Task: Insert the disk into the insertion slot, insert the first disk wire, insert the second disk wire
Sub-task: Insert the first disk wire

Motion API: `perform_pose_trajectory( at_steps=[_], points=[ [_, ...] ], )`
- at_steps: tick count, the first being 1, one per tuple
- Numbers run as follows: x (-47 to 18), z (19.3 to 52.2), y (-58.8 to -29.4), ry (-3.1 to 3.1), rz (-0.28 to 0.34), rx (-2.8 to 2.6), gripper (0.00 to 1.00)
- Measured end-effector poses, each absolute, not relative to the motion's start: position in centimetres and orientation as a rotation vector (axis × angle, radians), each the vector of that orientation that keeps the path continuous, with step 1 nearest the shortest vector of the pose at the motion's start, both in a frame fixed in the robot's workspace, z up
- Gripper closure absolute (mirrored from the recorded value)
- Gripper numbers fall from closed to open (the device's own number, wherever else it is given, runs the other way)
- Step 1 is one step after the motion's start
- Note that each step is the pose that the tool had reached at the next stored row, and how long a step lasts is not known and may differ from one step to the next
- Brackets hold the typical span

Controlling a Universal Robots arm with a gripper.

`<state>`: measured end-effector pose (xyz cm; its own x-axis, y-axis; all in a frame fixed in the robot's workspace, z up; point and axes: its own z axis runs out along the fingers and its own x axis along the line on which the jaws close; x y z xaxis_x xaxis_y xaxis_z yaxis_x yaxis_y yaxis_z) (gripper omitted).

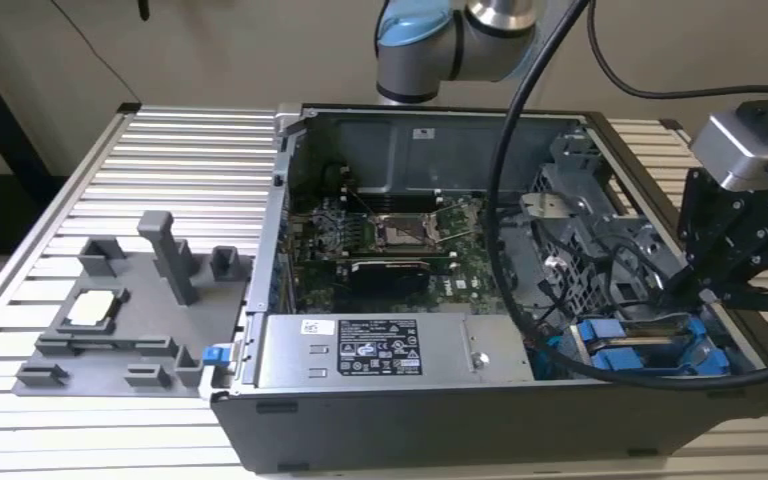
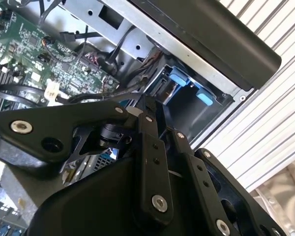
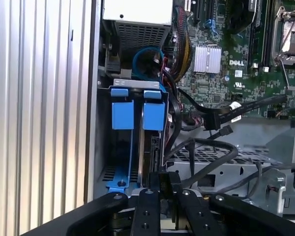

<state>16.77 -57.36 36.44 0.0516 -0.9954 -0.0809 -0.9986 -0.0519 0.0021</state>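
The disk (image 3: 148, 147) stands on edge in the insertion slot (image 3: 137, 84) of the grey drive cage, its blue carrier tab (image 3: 155, 115) at the far end. My gripper (image 3: 167, 181) sits at the disk's near end, fingers closed on a black disk wire plug. In the exterior view the gripper (image 1: 707, 296) hangs over the blue-railed bay (image 1: 638, 350) at the case's right front corner. In the second wrist view its fingers (image 2: 148, 129) point at the blue tabs (image 2: 179, 78). The other black disk wire plug lies loose beside the cage.
The open computer case holds a green board (image 1: 398, 250) and a long grey power-supply box (image 1: 371, 350). Black cables (image 3: 206, 147) loop over the cage next to the gripper. A grey fixture (image 1: 117, 320) lies on the slatted table (image 1: 184, 140) to the exterior view's left.
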Motion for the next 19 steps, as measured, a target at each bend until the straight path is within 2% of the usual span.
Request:
perform_pose_trajectory(
  at_steps=[19],
  points=[
    [17.0, 34.5, -57.6, 2.131, 0.093, -2.231, 0.81]
  ],
)
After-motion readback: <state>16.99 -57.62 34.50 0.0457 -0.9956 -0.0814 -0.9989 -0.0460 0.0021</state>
